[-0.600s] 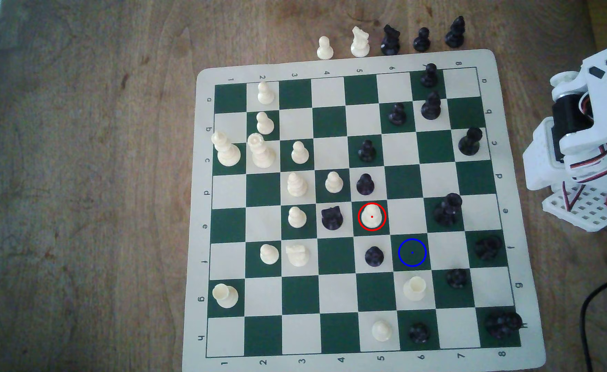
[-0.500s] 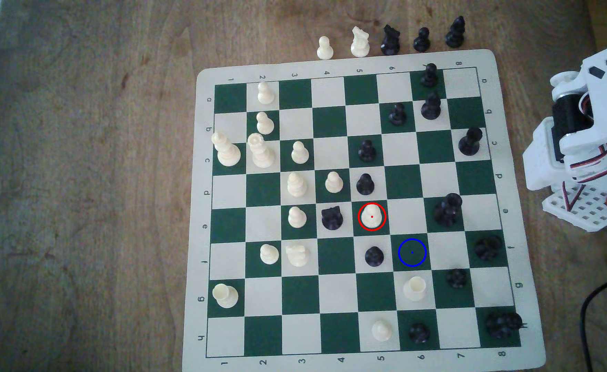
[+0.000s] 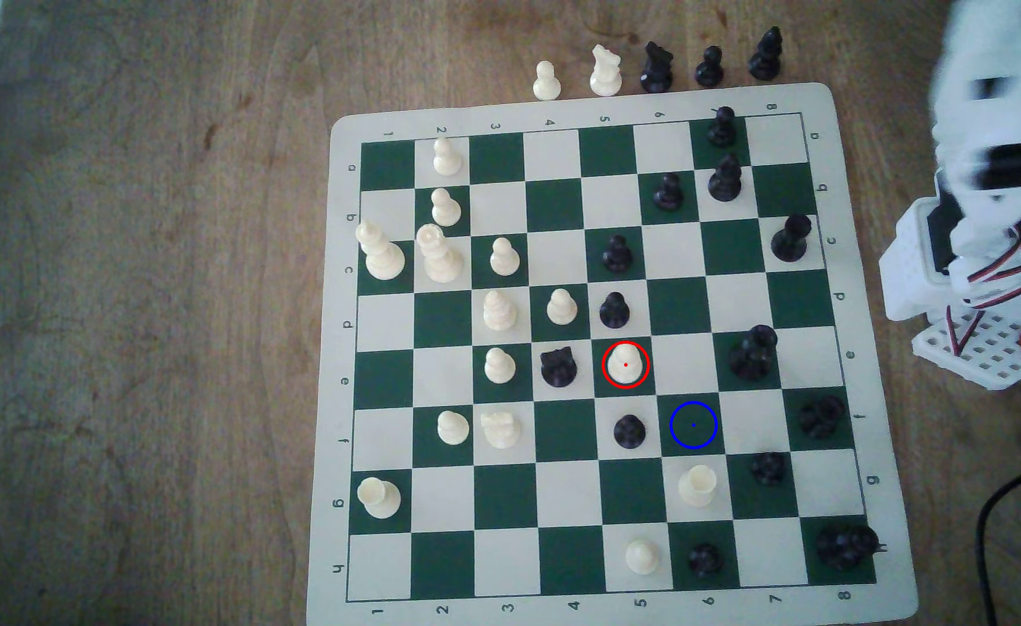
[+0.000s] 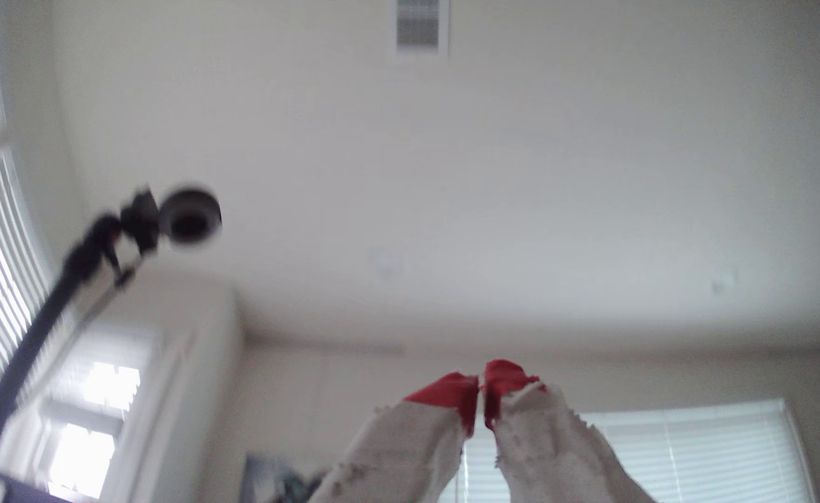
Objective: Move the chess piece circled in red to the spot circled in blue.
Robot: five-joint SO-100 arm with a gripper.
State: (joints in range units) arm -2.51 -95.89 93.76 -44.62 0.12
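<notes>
Red-tipped white gripper (image 4: 480, 401) points up at the ceiling, jaws pinched nearly together, gripping nothing; the arm is folded off-board. Out on the board, the small cream-white plastic bishop (image 3: 625, 364) waits red-ringed, diagonally beside the blue-ringed dark green square (image 3: 693, 425).

- The table (image 3: 134, 301) was brown wood with streaks and dull, worn patches.
- The chess board (image 3: 881, 493) looked like a thin, soft mat, matt green and cream.
- The white bishop (image 3: 625, 364) looked like smooth cream plastic with a slight shine.
- The black pawn (image 3: 629, 431) looked like smooth dark plastic.
- The gripper (image 4: 480, 387) was rough white plastic with red tips.
</notes>
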